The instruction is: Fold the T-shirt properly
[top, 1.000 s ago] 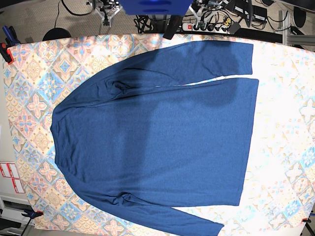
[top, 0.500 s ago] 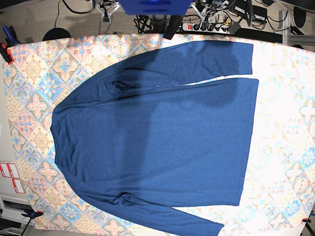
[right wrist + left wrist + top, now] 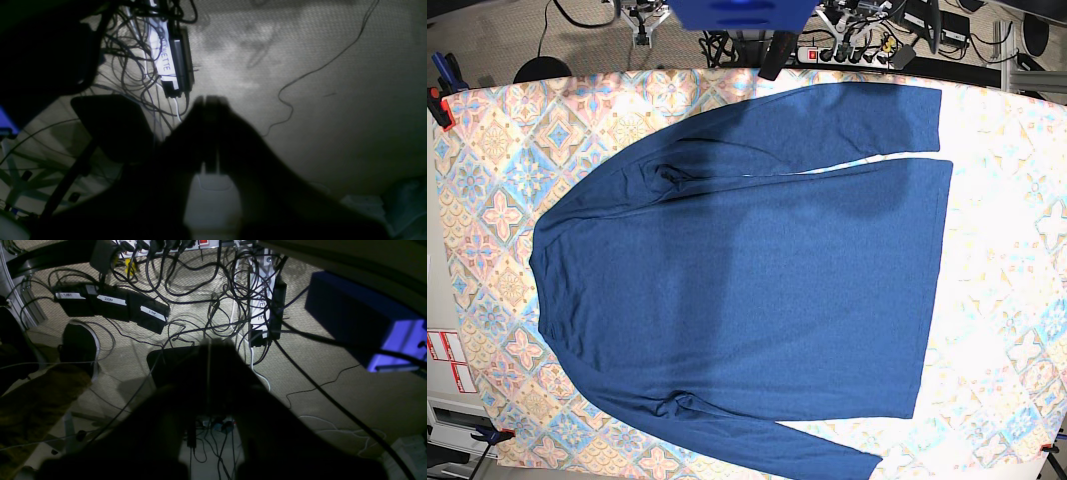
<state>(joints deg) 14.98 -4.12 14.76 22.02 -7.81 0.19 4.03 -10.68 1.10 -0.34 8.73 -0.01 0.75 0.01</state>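
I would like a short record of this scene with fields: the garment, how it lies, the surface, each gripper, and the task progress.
garment: T-shirt, dark navy, long sleeves
lay: spread flat, unfolded, sleeves along the body
surface: patterned tablecloth
left gripper: shut, empty, over the floor cables
right gripper: shut, empty, over the floor
progress: no fold made yet
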